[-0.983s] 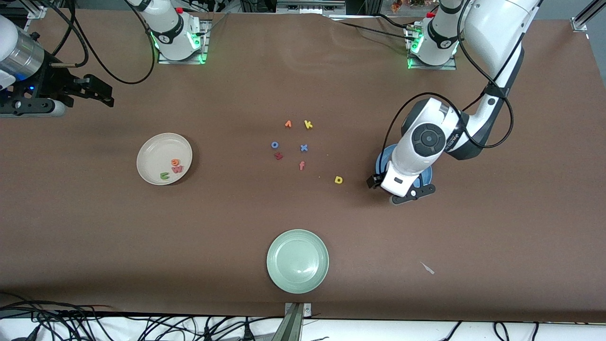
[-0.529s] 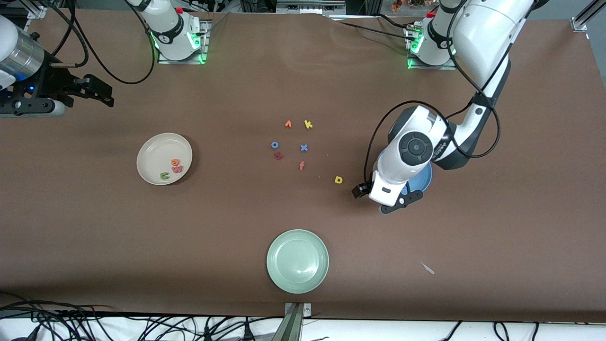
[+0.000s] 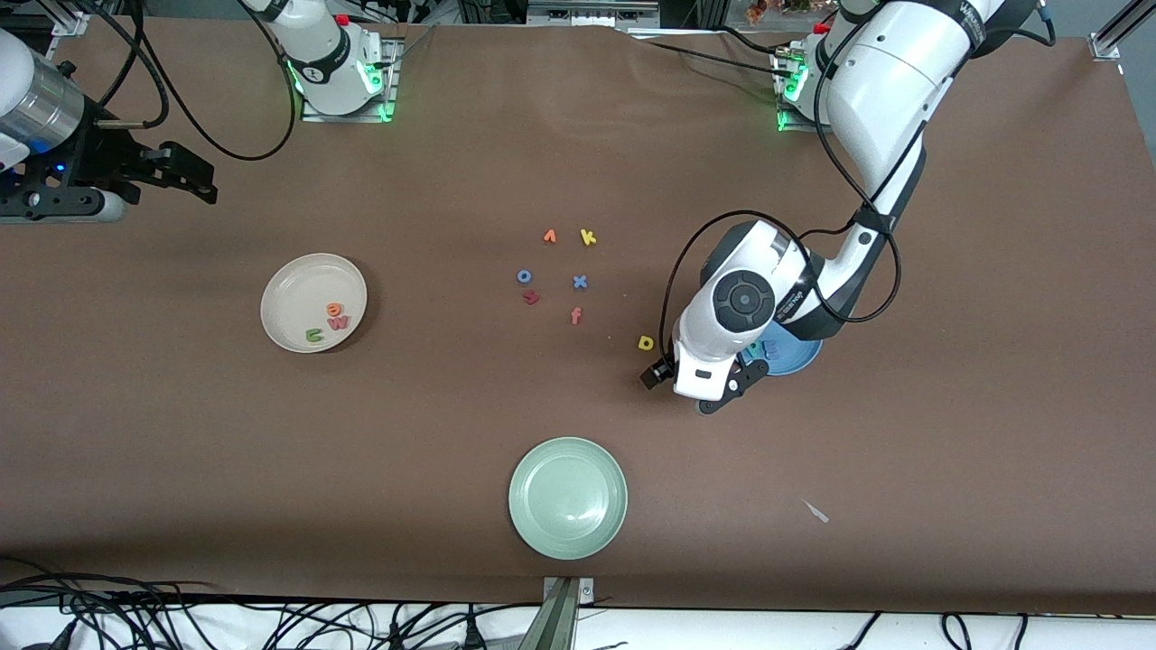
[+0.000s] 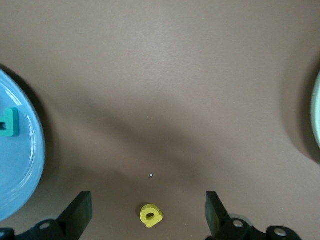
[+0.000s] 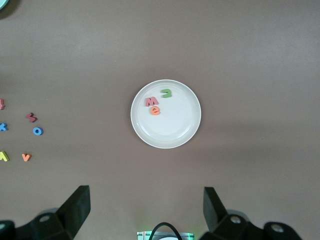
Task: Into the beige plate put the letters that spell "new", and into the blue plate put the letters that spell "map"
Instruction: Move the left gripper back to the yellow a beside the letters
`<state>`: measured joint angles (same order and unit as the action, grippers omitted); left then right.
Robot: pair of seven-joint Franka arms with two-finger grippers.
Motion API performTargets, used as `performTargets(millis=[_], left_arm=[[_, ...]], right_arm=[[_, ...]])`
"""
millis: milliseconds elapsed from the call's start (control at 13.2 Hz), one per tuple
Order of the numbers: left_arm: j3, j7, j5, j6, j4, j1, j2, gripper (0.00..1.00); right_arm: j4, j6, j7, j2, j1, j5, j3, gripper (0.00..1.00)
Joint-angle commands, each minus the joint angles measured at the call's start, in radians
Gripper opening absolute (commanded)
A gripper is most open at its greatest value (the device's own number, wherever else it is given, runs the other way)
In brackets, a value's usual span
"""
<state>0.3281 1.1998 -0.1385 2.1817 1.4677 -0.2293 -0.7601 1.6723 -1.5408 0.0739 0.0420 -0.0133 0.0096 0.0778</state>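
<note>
Left end effector (image 4: 145, 217) wide open, empty, over yellow a (image 4: 150, 215) | blue plate (image 4: 22, 170) beside | right end effector (image 5: 145, 210) open, waiting.

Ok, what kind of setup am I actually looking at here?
Likely a robotics lab bench: a brown-covered table with arm bases bolted along one edge, loose cables along the near edge, and foam letters with plates, like the pale green plate.

A pale green plate (image 3: 568, 497) sits nearest the camera; spare letters k (image 3: 588, 237), x (image 3: 580, 282), o (image 3: 524, 276), f (image 3: 575, 315) cluster mid-table.
</note>
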Motion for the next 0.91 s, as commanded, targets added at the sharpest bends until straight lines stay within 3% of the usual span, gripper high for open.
performTargets(millis=[0,302,605,832], left_arm=[[-0.011,0.02,0.008,-0.023,-0.061,-0.016,-0.039,1.0],[-0.081,0.075,0.008,-0.019,-0.073,-0.119,-0.074,1.0],[-0.078,0.159,0.017,-0.016,-0.038,-0.134,-0.085,0.99],[-0.078,0.159,0.016,-0.007,-0.017,-0.139,-0.085,0.9]], right_arm=[[0.001,-0.002,0.007,0.01,0.009,-0.011,0.013,1.0],[0.001,-0.001,0.009,0.013,0.009,-0.01,0.013,1.0],[-0.005,0.001,0.009,0.012,0.009,-0.01,0.013,1.0],[-0.005,0.001,0.01,0.012,0.009,-0.01,0.013,1.0]])
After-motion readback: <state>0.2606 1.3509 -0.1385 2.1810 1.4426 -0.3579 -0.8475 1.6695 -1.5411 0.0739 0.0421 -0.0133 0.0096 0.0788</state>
